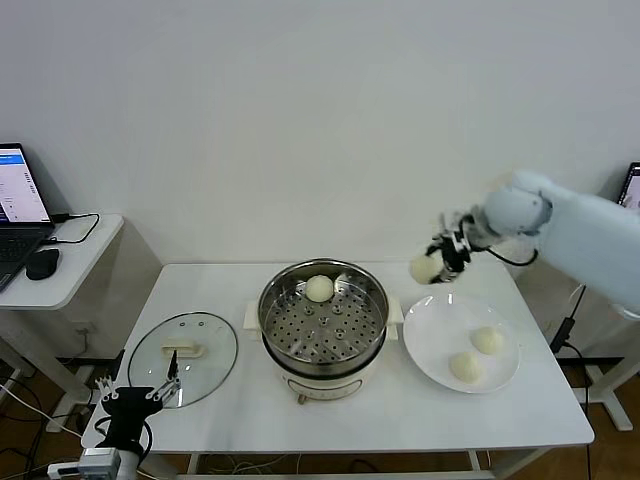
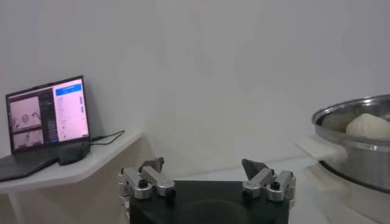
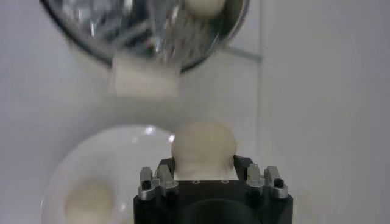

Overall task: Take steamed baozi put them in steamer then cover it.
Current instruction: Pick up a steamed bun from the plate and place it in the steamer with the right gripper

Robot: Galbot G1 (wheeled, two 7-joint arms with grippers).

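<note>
The steamer (image 1: 323, 325) stands mid-table with one baozi (image 1: 319, 289) on the far side of its perforated tray. My right gripper (image 1: 432, 264) is shut on a second baozi (image 3: 203, 146) and holds it in the air above the far edge of the white plate (image 1: 435, 340), to the right of the steamer (image 3: 146, 36). Two more baozi (image 1: 488, 341) (image 1: 466, 366) lie on the plate. The glass lid (image 1: 183, 357) lies flat on the table's left. My left gripper (image 1: 150, 392) is open and empty, parked high by the table's front left corner.
A side table (image 1: 70, 262) at the left holds a laptop (image 2: 46, 119) and a mouse (image 1: 42, 263). A second laptop edge (image 1: 632, 185) shows at the far right. The white wall stands close behind the table.
</note>
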